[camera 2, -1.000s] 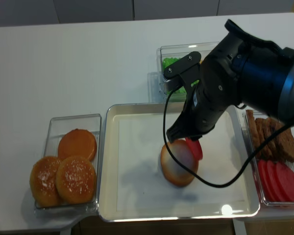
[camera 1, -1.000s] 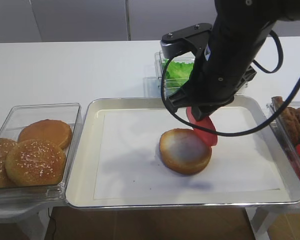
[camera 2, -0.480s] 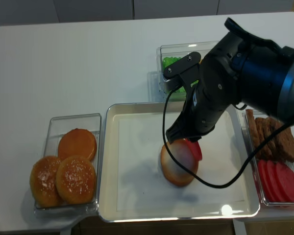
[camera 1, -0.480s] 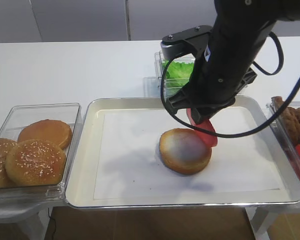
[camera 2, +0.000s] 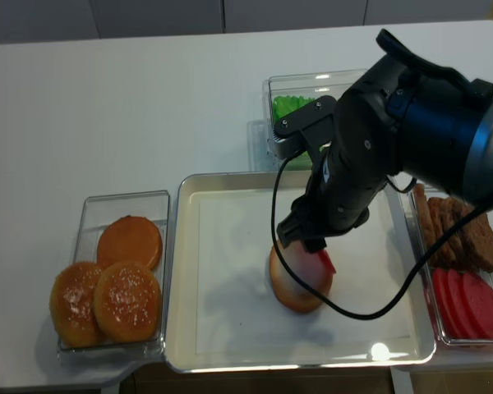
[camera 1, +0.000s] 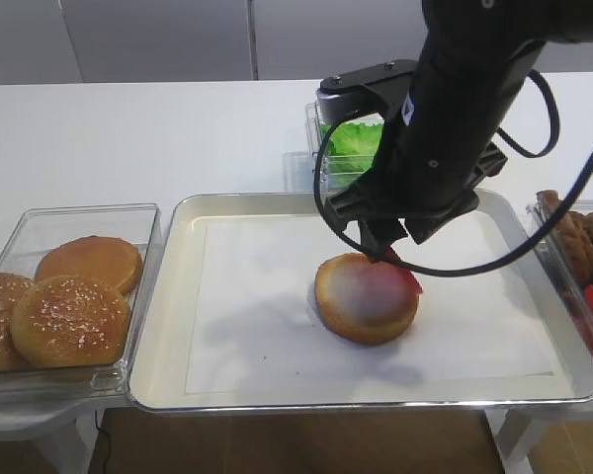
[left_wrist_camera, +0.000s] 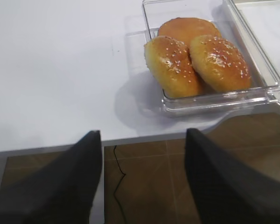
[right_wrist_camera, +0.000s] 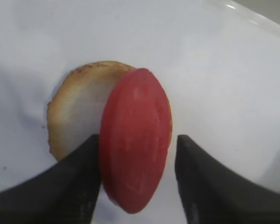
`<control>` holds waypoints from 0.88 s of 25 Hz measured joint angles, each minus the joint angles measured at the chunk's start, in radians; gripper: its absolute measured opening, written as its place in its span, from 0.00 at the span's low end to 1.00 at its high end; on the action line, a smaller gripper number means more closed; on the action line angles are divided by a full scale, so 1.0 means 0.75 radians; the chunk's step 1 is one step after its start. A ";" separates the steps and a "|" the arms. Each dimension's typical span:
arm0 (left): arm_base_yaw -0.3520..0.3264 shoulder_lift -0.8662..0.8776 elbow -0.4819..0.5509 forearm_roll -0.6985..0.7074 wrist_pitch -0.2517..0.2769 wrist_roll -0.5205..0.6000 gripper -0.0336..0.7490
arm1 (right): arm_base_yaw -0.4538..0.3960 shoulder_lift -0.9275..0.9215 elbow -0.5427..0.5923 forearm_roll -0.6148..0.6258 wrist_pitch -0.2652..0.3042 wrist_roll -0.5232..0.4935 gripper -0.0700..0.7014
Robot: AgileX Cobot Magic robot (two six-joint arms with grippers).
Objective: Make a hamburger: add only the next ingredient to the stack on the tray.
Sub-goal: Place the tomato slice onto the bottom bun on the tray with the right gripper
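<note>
The red tomato slice [right_wrist_camera: 135, 140] stands tilted on edge over the right side of the bun bottom [right_wrist_camera: 79, 112], leaning on my right gripper's left finger with a gap to the right finger. My right gripper [right_wrist_camera: 137, 140] is open just above the bun bottom [camera 1: 361, 296] on the paper-lined metal tray [camera 1: 178, 326]. From above only a red sliver of the slice [camera 1: 403, 275] shows under the arm. My left gripper [left_wrist_camera: 143, 133] hangs open and empty past the table's front edge, near the bun bin.
A clear bin of sesame buns [camera 1: 69, 296] sits left of the tray. A lettuce bin [camera 1: 348, 138] stands behind it. On the right, a bin [camera 2: 468, 304] holds red slices and brown strips. The right arm's black cable loops over the tray.
My right gripper has dropped lower over the bun and its jaws have parted. The tomato slice has sunk with it and now rests against the bun.
</note>
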 joint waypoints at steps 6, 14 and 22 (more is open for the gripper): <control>0.000 0.000 0.000 0.000 0.000 0.000 0.58 | 0.000 0.000 0.000 0.009 0.011 0.000 0.69; 0.000 0.000 0.000 -0.003 0.000 0.000 0.58 | 0.000 0.000 0.000 0.046 0.016 0.000 0.82; 0.000 0.000 0.000 -0.003 0.000 0.000 0.58 | 0.000 0.000 0.000 0.080 0.030 -0.008 0.93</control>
